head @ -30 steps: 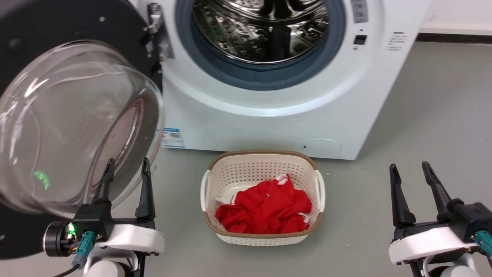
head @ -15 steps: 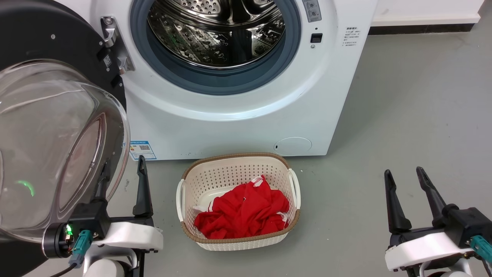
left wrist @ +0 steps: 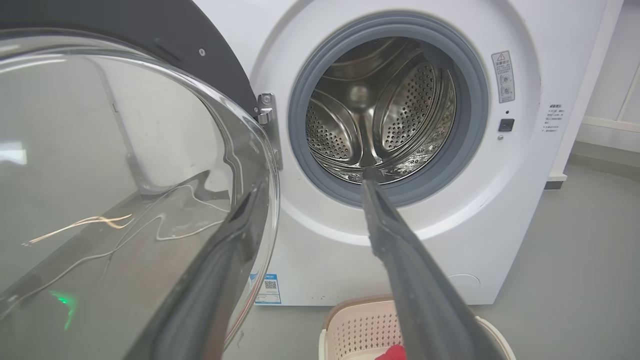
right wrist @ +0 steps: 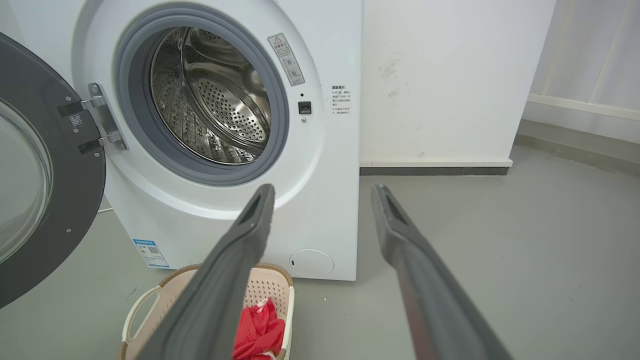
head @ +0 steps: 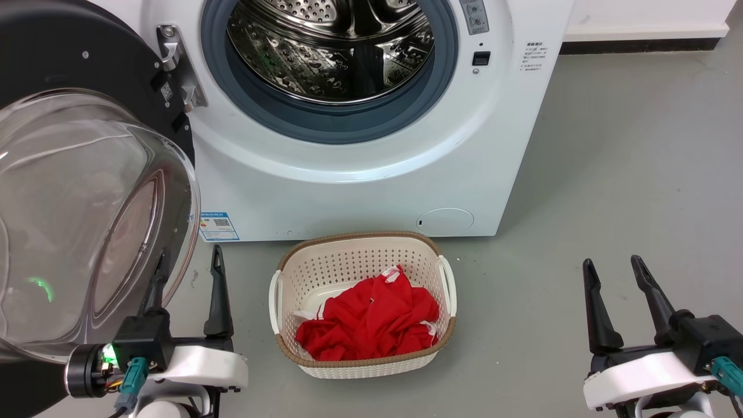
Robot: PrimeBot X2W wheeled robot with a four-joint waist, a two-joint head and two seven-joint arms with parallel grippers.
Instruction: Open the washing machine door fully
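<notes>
The washing machine door stands swung out on its hinge at the left side of the white washing machine. It is just ahead and to the left of the left claw. The round disc stands upright on its edge. Its inner face is turned toward the robot, and the clear glass bowl bulges out and down toward the left claw.

The left claw is spread wide with nothing between its fingers. In the head view its left finger is crossed by the bowl's rim, and its right finger stands clear of the glass. Whether the left finger touches the glass cannot be told. In the left wrist view that finger lies along the bowl's edge on the door, and the left claw points at the open steel drum.

The right claw is also spread wide and empty, well apart from the door, over the grey floor. In the right wrist view the right claw has the door far to its left.

A pale basket holding red cloth sits on the floor between the two claws, nearer the left one.
</notes>
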